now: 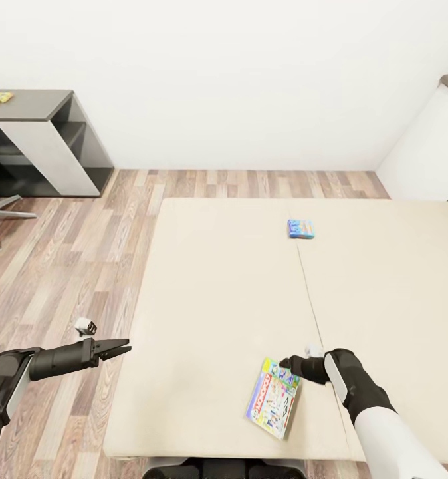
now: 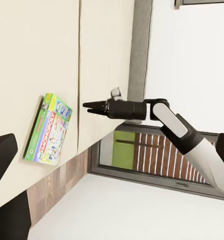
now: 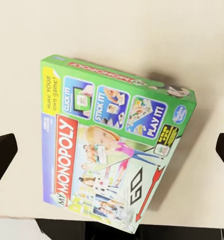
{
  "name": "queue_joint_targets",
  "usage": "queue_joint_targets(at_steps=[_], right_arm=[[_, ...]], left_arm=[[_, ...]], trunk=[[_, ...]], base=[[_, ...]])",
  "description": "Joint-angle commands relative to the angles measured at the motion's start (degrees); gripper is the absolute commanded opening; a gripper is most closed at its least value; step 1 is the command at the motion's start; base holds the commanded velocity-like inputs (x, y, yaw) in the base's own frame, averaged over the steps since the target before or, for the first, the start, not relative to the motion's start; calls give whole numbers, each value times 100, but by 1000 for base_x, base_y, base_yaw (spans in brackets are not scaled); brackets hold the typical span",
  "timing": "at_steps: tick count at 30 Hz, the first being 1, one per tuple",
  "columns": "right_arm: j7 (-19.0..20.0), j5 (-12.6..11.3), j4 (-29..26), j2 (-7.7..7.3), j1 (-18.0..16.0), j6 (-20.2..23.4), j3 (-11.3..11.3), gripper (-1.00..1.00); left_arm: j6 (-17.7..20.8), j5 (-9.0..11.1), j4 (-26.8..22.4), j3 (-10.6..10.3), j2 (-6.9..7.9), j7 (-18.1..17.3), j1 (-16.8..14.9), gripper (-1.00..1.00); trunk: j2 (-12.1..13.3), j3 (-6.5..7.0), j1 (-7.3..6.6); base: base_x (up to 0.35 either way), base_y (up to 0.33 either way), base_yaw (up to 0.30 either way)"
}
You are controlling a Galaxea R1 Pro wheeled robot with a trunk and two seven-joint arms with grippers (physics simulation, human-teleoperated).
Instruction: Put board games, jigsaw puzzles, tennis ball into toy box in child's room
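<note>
Flat green Monopoly board-game box (image 3: 114, 145) on beige bed (image 1: 217, 299) — stiff, light cardboard; best pinched across an edge. Right gripper (image 1: 289, 364) jaws spread; left gripper (image 1: 117, 348) jaws also spread.

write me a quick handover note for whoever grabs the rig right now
Right gripper: open, above the Monopoly box near the bed's front edge, not gripping it.
Left gripper: holds nothing, out over the floor left of the bed; open.
Second board game lies farther back, mid-bed.
Done: neither bed game picked up.
Left: carry both to the toy box, then load the table toys.
</note>
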Motion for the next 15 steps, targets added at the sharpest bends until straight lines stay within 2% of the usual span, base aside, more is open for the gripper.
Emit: queue_joint_targets(at_steps=[1,15], right_arm=[[-7,-41,-4,1,-2,-28,-12,100],[2,-44,15,1,9,-599,-8,100]], left_arm=[[60,-4,-1,-2,1,-23,-2,100],[59,-7,-1,-1,-3,-23,-2,100]], trunk=[[-8,-16,2],[-8,-149,2]], base=[[0,0,0],[0,0,0]])
